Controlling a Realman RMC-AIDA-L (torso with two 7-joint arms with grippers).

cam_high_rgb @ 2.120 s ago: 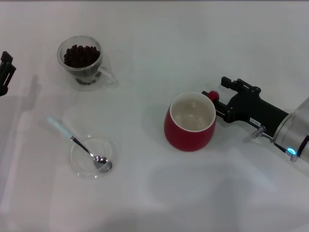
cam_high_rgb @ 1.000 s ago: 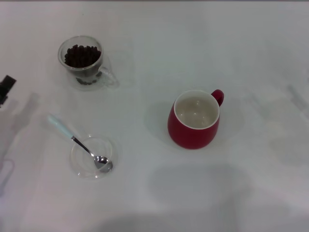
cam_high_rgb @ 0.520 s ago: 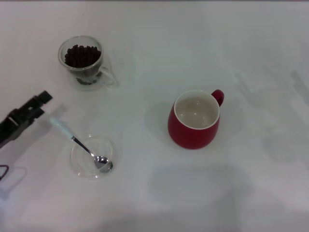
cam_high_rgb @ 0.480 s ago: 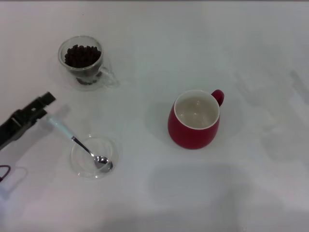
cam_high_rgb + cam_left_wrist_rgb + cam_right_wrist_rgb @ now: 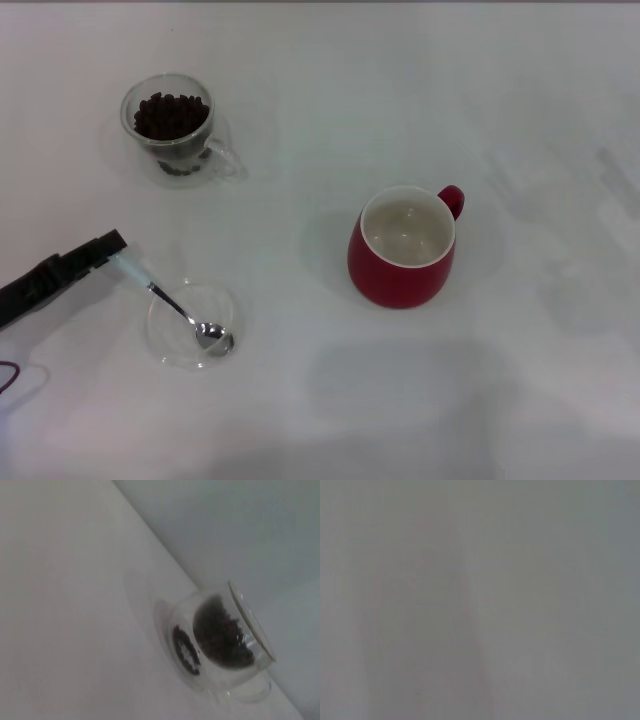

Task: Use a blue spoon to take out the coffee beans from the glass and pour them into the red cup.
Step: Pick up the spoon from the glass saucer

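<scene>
Since half a second ago, our left gripper (image 5: 112,243) has moved closer, and its tip now reaches the pale end of the blue spoon (image 5: 170,301) in the head view; we cannot tell if the fingers are spread or pressed together. The spoon bowl lies in a clear saucer (image 5: 190,325). The glass (image 5: 168,122) with coffee beans (image 5: 168,113) stands behind, and the red cup (image 5: 402,250) is well apart on the right. In the left wrist view we see only the glass (image 5: 220,645) with beans (image 5: 217,637). The right wrist view shows nothing we can name, and our right gripper is not visible.

Slim black left tool (image 5: 108,243) (red cable (image 5: 8,375) below)
</scene>
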